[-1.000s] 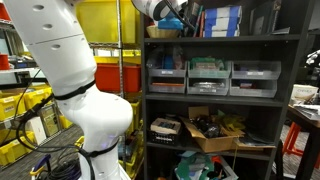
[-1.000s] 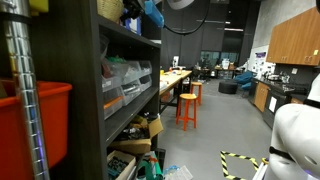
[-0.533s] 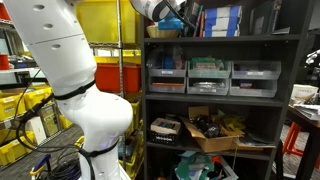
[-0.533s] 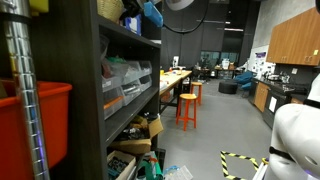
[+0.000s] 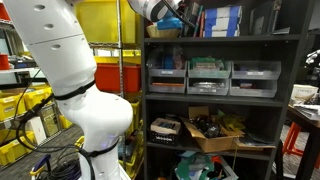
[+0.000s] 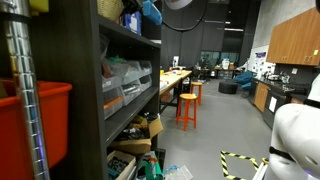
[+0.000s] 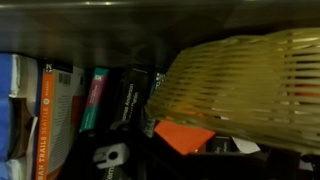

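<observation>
woven straw, pale yellow, open-slatted: the basket sits on the top shelf of the dark rack, close to that shelf's left end in an exterior view, and fills the right half of the wrist view. it looks light and a little springy. the weave should give under a hard squeeze and could crack or snag, so a gentle pinch seems wiser than a clamp. the rim at its left-hand curve, the part nearest the camera, looks like the best hold, since the wall there is thin enough to fit between the fingers. a rounded side would likely slip. the gripper hangs at the shelf's front edge just beside the basket. its jaws stand wide and nothing shows between them.

from the left along the shelf, a row of books stands upright: a blue cover, an orange spine, a teal one, then black. the last book stands just beside the basket's left wall, so there is little room for a finger on that side. an orange piece lies low in front of the basket, near its foot. what it is cannot be told. a blue thing sits at the shelf's front edge by the basket, too blurred to name. grey bins fill the shelf below, close together.
</observation>
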Robot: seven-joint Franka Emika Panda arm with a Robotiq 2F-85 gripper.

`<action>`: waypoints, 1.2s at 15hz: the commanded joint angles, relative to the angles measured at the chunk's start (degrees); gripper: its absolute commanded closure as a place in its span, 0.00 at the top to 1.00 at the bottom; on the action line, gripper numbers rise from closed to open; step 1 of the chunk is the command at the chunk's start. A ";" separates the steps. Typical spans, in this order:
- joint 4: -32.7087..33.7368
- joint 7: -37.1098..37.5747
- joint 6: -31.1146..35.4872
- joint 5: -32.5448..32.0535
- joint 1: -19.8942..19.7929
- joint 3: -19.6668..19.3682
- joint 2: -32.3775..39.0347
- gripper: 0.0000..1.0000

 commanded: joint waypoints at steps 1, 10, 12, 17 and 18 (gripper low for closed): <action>0.00 -1.02 1.07 -0.59 0.25 0.48 -0.69 1.00; -0.35 -2.89 2.37 -0.34 0.44 0.71 -1.18 0.51; -0.38 -3.40 2.68 -0.22 0.47 0.66 -1.26 0.36; -0.46 -4.47 3.22 0.37 0.86 0.44 -1.51 0.23; -0.34 -5.11 3.64 0.77 1.22 0.29 -1.47 0.22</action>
